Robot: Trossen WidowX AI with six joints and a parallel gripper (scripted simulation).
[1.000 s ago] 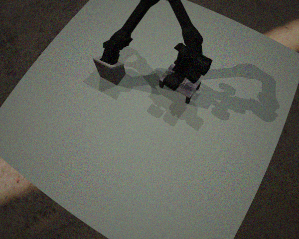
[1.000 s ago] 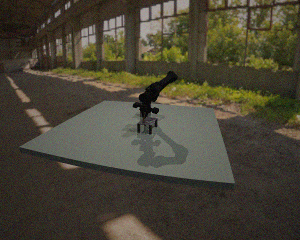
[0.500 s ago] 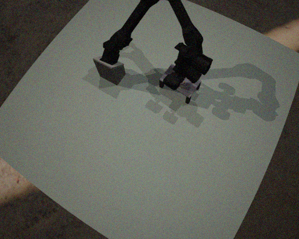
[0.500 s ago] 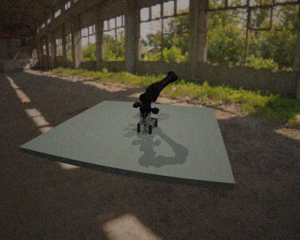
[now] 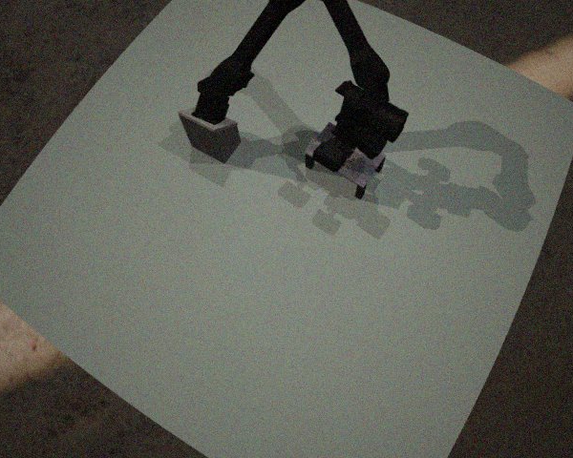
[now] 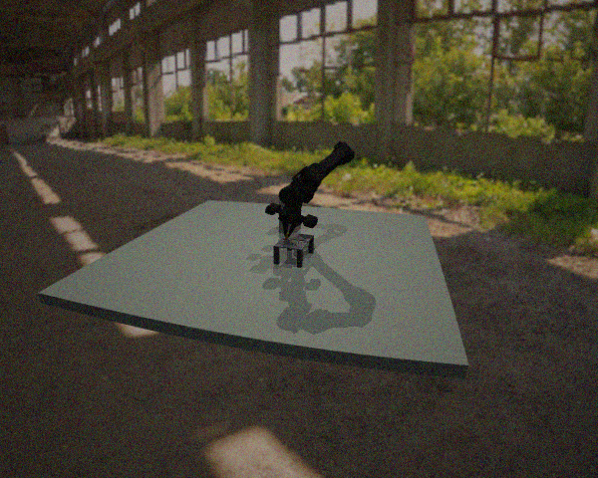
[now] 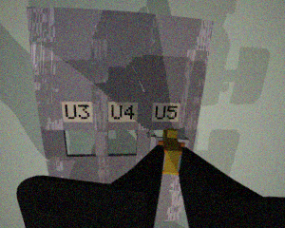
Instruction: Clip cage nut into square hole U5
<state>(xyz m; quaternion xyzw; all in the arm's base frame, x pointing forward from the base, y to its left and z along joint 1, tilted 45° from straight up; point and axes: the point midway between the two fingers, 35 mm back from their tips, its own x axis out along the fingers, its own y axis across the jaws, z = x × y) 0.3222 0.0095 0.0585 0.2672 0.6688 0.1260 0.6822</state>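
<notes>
Over the U5 hole (image 7: 157, 135): the hand (image 5: 337, 153) (image 6: 287, 236) (image 7: 170, 152) was poised from above, nearer this opening than U4 (image 7: 122, 142).
Cage nut (image 6: 286, 235) (image 7: 172, 160): it lay pinched between the fingertips, its yellow body covering part of the U5 opening in the wrist view.
Hand: its fingers were drawn close together on the nut, not spread.
Long axis: the nut's visible length ran up the wrist view, roughly towards the U5 label (image 7: 165, 112).
Rail plate (image 5: 362, 166) (image 6: 303, 239) (image 7: 76, 43): it stood raised on dark legs above the bench (image 5: 227, 320) (image 6: 227, 303), directly beneath the hand.
Wings and rim: whether either wing had entered could not be told.
Coming move: it probably turned on centring the squeezed wings over U5, then lowering straight; a small sideways error might have caught one on the rim.
</notes>
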